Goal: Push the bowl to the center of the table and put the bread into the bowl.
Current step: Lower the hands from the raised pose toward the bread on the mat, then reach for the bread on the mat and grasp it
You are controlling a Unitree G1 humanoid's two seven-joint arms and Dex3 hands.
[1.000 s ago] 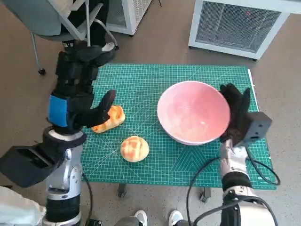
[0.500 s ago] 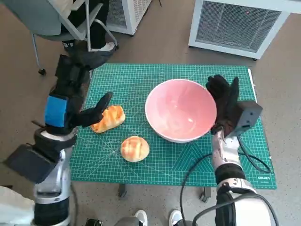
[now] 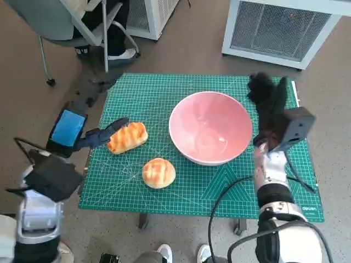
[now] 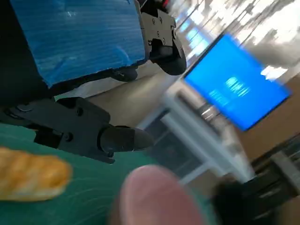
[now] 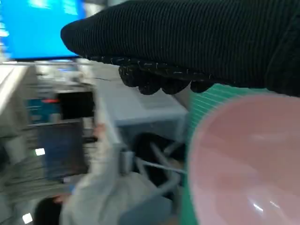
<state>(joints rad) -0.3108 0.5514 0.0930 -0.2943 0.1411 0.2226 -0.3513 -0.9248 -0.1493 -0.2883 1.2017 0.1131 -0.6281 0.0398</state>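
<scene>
A pink bowl [image 3: 210, 127] stands near the middle of the green cutting mat [image 3: 148, 98]; it also shows blurred in the right wrist view [image 5: 248, 164]. A long striped bread [image 3: 127, 137] lies left of the bowl, also in the left wrist view [image 4: 30, 178]. A round bun [image 3: 158, 172] lies nearer the front edge. My left hand [image 3: 82, 134] is at the mat's left edge, fingers apart, fingertips well above the long bread and holding nothing. My right hand [image 3: 267, 104] is raised, a little clear of the bowl's right rim, fingers spread and empty.
A white grilled unit [image 3: 279, 27] stands beyond the table at the back right. An office chair [image 3: 71, 22] and a person's dark legs and shoe [image 3: 118, 33] are at the back left. A person in a pale top [image 5: 93, 187] shows blurred in the right wrist view.
The bowl slid left toward the mat's middle, pushed by my right hand, which has now lifted off its rim. My left arm dropped lower and out to the left.
</scene>
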